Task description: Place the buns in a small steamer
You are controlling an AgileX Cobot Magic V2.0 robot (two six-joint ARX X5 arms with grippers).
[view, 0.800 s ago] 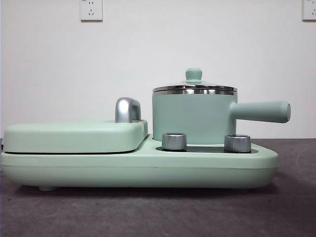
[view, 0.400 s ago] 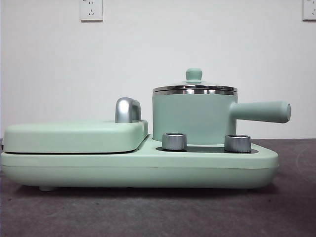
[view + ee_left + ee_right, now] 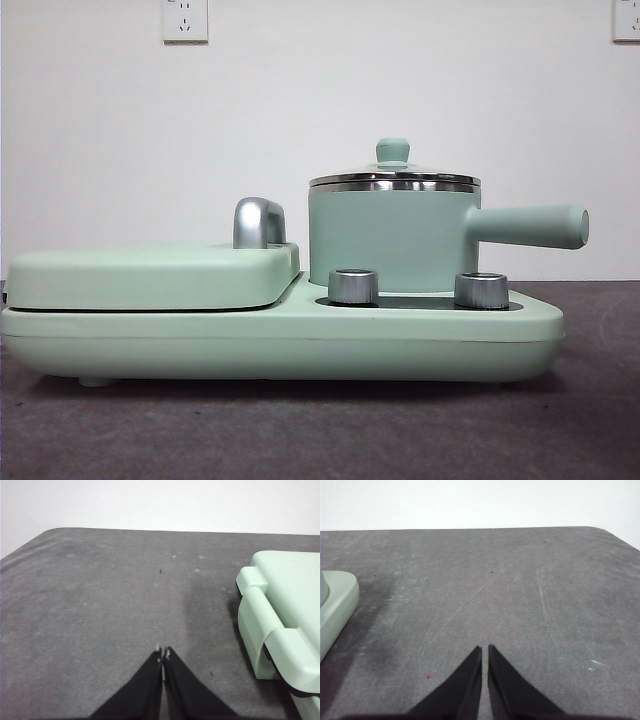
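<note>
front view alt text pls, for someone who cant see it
A mint-green small steamer with its lid on sits on a mint-green cooker base, straight side handle sticking out sideways. Beside it lies a flat griddle lid with a chrome handle; no buns or grippers show.

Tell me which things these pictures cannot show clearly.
- Inside of the mint-green cylindrical steamer pot: front view, closed by its steel-rimmed lid.
- The white buns: in no view, so their place is unknown.
- Under the flat mint-green griddle lid: front view, covered by that lid.
- Mint-green appliance base: cut by the edge in both wrist views.
- Both shut tools, left tool and right tool: absent from the front view.
</note>
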